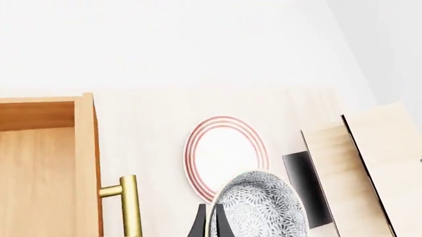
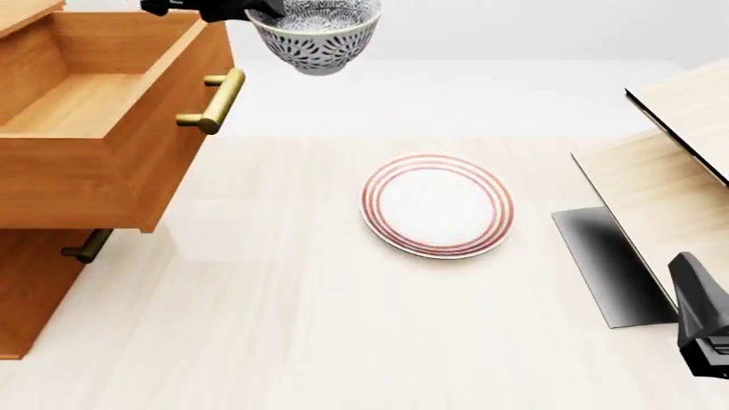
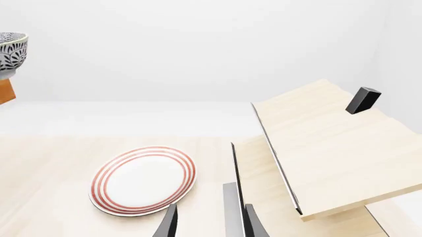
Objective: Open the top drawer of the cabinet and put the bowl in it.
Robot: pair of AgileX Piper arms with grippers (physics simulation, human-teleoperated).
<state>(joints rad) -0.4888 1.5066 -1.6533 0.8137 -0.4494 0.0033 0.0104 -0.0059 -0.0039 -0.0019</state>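
The cabinet (image 2: 46, 282) stands at the table's left, and its top drawer (image 2: 91, 102) is pulled out with the inside bare and the brass handle (image 2: 212, 101) facing right. In the air just right of the drawer's front hangs the speckled bowl (image 2: 314, 34), upright. My left gripper (image 2: 271, 12) is shut on its rim. In the left wrist view the fingers (image 1: 201, 224) pinch the bowl (image 1: 260, 207) beside the drawer (image 1: 39, 163) and its handle (image 1: 129, 205). My right gripper (image 2: 701, 329) is at the near right, open (image 3: 209, 226), holding nothing.
A white plate with red rings (image 2: 438, 205) lies flat mid-table, below and right of the bowl. A pale wood structure (image 2: 667, 179) with a dark slab (image 2: 603, 265) at its foot fills the right side. A lower drawer's handle (image 2: 89, 246) sticks out under the open drawer.
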